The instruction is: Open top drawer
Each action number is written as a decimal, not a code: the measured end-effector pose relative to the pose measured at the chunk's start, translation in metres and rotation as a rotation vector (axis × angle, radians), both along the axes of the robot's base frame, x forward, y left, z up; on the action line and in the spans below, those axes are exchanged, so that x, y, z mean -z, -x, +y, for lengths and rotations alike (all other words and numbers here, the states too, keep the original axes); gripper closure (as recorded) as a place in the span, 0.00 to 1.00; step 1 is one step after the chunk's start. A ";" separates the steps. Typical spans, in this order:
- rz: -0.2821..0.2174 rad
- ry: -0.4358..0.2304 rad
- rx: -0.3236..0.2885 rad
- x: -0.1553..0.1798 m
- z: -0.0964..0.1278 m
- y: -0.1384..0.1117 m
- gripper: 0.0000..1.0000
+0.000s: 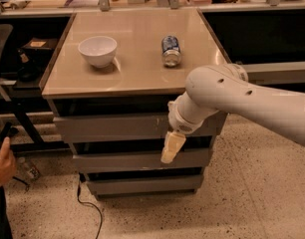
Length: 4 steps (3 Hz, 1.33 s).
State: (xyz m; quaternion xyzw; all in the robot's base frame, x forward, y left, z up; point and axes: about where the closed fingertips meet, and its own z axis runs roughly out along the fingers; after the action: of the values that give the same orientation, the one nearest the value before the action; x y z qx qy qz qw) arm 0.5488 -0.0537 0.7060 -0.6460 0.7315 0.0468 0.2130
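Where the top drawer [112, 127] sits: just under the table top [137, 68], highest of three stacked grey fronts, facing the viewer and seemingly shut.
Risk: the gripper [172, 147] could hook the wrong front, since it hangs low, at the gap above the middle drawer [117, 161]; with no handle to catch, it could also slip off an edge.
Drawer look: flat, plain grey, taller than the two below, with a few pale scuffs right of centre.
Gripper detail: cream-coloured, pointing down, right of centre, below the top drawer's lower edge; it is spread wide open.
Robot arm [242, 96]: white, reaching in from the right, its wrist covering part of the drawer's right side.
On top: white bowl [97, 50] toward the left; can [170, 50] lying on its side to the right, which a jolt might roll.
Left edge: a person's hand [2, 166].
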 end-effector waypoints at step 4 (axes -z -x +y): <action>-0.032 0.047 0.044 0.046 0.002 -0.043 0.00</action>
State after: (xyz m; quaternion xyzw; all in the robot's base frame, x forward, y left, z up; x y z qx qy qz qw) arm 0.5920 -0.0513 0.6599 -0.6353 0.7429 0.0147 0.2102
